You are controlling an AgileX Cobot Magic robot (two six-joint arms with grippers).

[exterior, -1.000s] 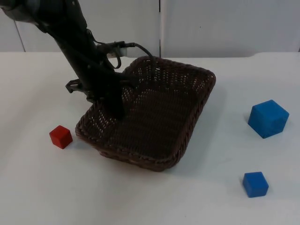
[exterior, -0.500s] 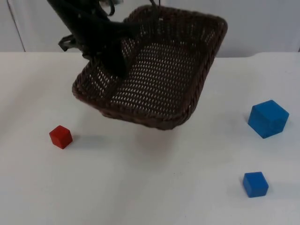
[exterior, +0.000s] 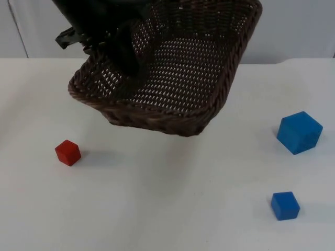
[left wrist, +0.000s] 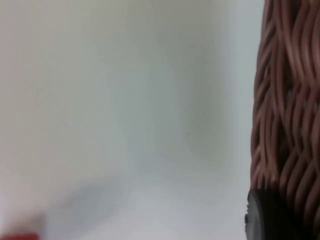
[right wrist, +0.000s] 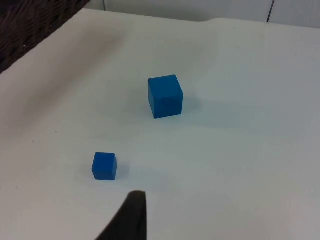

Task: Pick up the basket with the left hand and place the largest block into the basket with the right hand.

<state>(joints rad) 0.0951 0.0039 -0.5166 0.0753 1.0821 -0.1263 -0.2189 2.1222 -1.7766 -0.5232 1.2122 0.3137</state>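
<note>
Basket (exterior: 178,99), dark woven wicker, hangs tilted from left pincer (exterior: 125,65).

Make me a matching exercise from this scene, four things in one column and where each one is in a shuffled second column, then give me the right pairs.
Things
1. basket
2. large blue block
3. small blue block
4. red block

Places
A. on the table, nearest the camera, right side in the top view
B. off the table, tilted, held by the left end effector
C. on the table, left side in the top view
D. on the table, right side, farther back

Pairs: 1-B, 2-D, 3-A, 4-C
</note>
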